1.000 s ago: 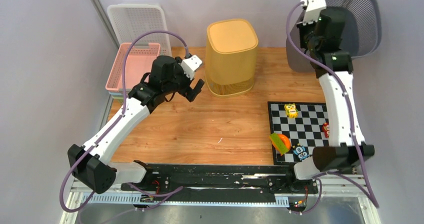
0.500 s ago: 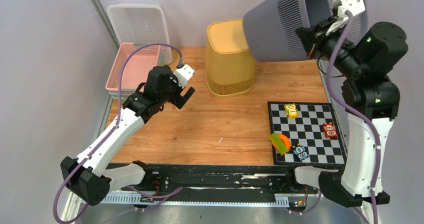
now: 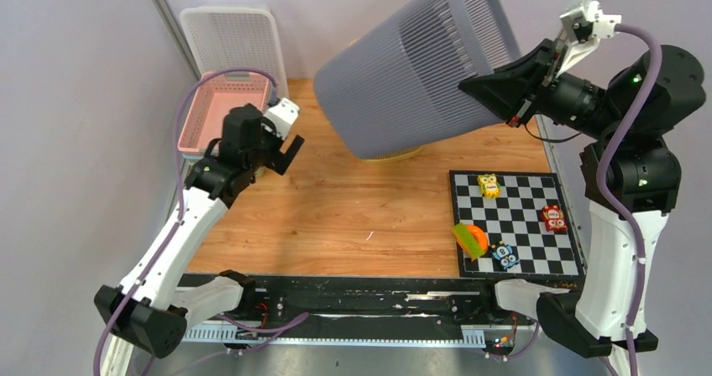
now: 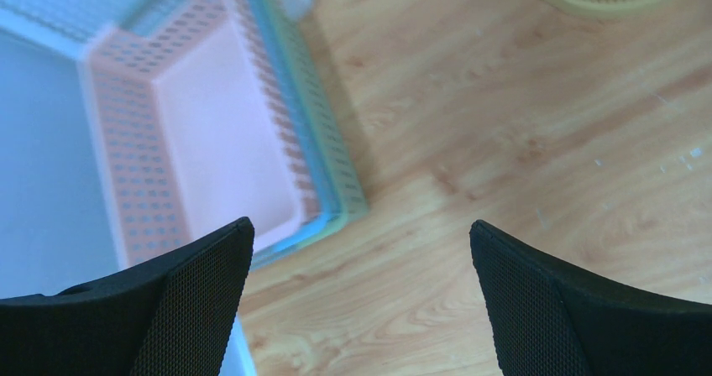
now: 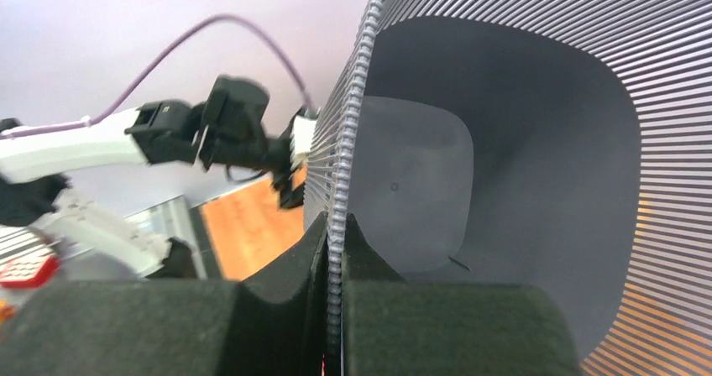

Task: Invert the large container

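The large grey container (image 3: 411,78) hangs in the air over the back of the tabletop (image 3: 336,216), tipped on its side with its mouth toward the right arm. The right fingers (image 3: 487,86) are clamped tight on its rim, one inside and one outside the ribbed wall. The right wrist view looks in to its flat base. It hides most of the yellow container (image 3: 395,153). The left fingers (image 3: 285,154) are spread wide, holding nothing, beside the stacked pink basket (image 3: 220,112).

Large container (image 3: 411,82) hangs over the table (image 3: 336,216) at back centre; trays (image 3: 217,114) at back left; mat (image 3: 525,212) w/ toys (image 3: 488,185) on it, front right.
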Tool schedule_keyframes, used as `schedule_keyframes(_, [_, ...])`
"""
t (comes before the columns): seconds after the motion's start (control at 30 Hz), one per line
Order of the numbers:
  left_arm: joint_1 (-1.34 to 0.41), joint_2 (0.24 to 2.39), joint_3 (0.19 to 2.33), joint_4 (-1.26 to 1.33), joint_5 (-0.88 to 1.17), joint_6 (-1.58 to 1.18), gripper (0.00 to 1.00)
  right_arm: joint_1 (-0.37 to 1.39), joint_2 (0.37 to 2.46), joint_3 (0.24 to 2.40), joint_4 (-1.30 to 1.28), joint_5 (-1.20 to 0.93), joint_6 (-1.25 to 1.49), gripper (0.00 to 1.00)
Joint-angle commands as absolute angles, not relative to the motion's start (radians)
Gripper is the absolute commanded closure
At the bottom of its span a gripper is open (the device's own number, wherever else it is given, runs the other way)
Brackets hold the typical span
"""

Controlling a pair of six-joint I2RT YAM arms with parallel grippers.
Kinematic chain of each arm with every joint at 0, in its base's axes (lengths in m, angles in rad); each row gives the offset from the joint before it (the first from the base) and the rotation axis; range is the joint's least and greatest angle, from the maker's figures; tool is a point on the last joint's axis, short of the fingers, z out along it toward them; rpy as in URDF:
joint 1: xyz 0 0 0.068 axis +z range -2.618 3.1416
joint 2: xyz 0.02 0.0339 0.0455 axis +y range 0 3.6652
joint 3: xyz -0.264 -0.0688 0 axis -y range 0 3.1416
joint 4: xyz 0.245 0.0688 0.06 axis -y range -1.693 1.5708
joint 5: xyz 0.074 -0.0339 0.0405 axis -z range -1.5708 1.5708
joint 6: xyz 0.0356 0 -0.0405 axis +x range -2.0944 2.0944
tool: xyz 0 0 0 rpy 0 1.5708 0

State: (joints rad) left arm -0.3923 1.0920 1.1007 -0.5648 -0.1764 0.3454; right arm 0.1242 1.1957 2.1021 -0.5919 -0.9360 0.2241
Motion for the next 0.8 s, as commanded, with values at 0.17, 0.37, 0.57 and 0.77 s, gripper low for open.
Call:
schedule_keyframes(0.17, [-0.328, 0.972, 1.349, -0.633, -0.368, 0.394, 0.00, 0.387, 1.136, 1.936, -0.604, -0.955, 0.061, 0.98])
schedule_keyframes(0.37, [-0.328, 0.968, 1.391, -0.645, -0.376, 0.371, 0.00, 0.690, 1.155, 1.780, -0.730, -0.727, -0.187, 0.98])
schedule_keyframes(0.57, [-0.328, 0.963, 1.370, -0.637, -0.372, 0.363, 0.00, 0.949, 1.205, 1.671, -0.788, -0.497, -0.430, 0.98])
schedule_keyframes(0.77, [-0.328, 0.951, 1.337, -0.634, -0.347, 0.354, 0.00, 1.112, 1.265, 1.611, -0.821, -0.415, -0.545, 0.98])
